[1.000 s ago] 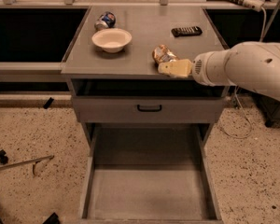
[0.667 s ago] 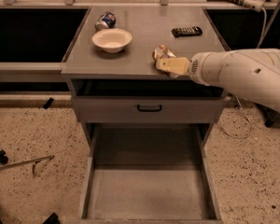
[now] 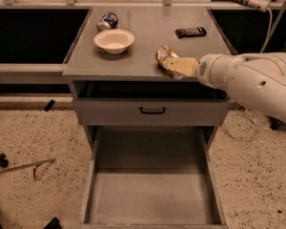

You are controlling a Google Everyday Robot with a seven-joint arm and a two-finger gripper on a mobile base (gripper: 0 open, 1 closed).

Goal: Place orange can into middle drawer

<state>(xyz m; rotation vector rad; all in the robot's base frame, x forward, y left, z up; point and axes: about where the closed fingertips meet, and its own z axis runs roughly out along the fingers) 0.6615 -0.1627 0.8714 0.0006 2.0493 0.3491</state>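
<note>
The orange can (image 3: 165,58) is a dented orange-gold can at the front right of the cabinet top. My gripper (image 3: 180,67) reaches in from the right on a white arm. Its tan fingers (image 3: 185,66) are open at the can's right side, and the can stays low at the surface. The middle drawer (image 3: 152,197) is pulled wide open below, with a bare grey floor and low side walls. The can is well above and behind the drawer's open floor.
A white bowl (image 3: 114,40) and a blue-and-white can (image 3: 107,21) stand at the back left of the cabinet top (image 3: 143,32). A black remote (image 3: 190,32) lies at the back right. The shallower drawer front with a black handle (image 3: 152,111) is closed above the open drawer.
The white arm has only turned a little. The gripper stays at the orange can, which has barely moved.
</note>
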